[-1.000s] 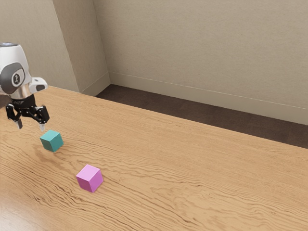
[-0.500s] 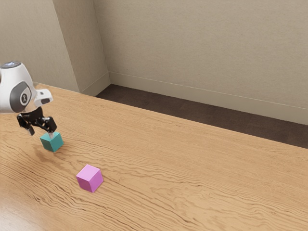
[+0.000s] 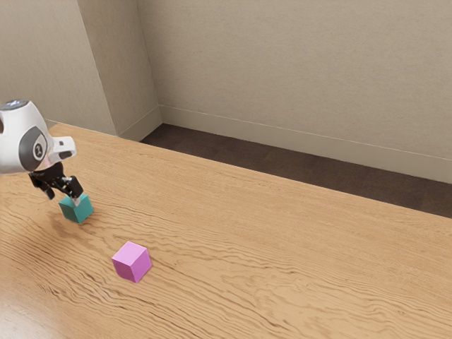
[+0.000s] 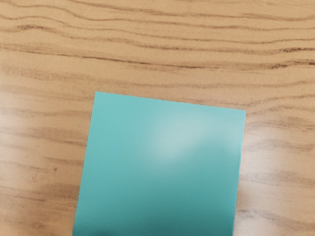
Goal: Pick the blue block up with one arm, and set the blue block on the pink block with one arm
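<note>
The fingers hang apart just over the blue block. It looks light, rigid and smooth-sided; I'd pinch two opposite flat faces squarely, mid-height.

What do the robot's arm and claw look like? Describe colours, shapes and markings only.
The arm is a rounded white shell with a round dark grey cap on its side. The claw is black, with two short fingers.

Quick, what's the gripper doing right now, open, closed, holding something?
Gripper: open; it sits right at the top of the blue block, which rests on the table.
</note>
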You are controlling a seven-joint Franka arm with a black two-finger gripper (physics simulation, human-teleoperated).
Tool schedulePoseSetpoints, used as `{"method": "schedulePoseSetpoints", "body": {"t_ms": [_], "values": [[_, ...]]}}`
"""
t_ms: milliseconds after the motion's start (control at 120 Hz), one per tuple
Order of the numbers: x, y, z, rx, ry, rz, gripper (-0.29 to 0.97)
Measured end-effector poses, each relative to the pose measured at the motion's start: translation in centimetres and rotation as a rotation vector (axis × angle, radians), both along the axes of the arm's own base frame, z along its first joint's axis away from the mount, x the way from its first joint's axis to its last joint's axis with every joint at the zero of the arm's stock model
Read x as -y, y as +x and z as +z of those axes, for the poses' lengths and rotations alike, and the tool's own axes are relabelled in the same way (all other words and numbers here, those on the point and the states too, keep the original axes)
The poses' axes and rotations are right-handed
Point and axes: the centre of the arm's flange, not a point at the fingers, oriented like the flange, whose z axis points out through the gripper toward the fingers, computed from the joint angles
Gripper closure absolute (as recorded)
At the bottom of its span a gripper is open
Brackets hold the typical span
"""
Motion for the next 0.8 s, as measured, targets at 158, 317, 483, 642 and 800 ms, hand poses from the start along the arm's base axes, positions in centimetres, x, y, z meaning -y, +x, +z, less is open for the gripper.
{"method": "schedulePoseSetpoints", "body": {"t_ms": [158,317,483,642,800], "values": [[-0.8,0.7,-0.3,0.016,0.001,-0.027,0.00],[-1.1,1.6,-0.4,0.026,0.007,-0.062,0.00],[-1.1,2.2,-0.6,0.031,0.009,-0.092,0.00],[-0.9,2.1,-1.4,0.026,-0.006,-0.101,0.00],[-0.7,2.0,-2.6,0.022,-0.034,-0.101,0.00]]}}
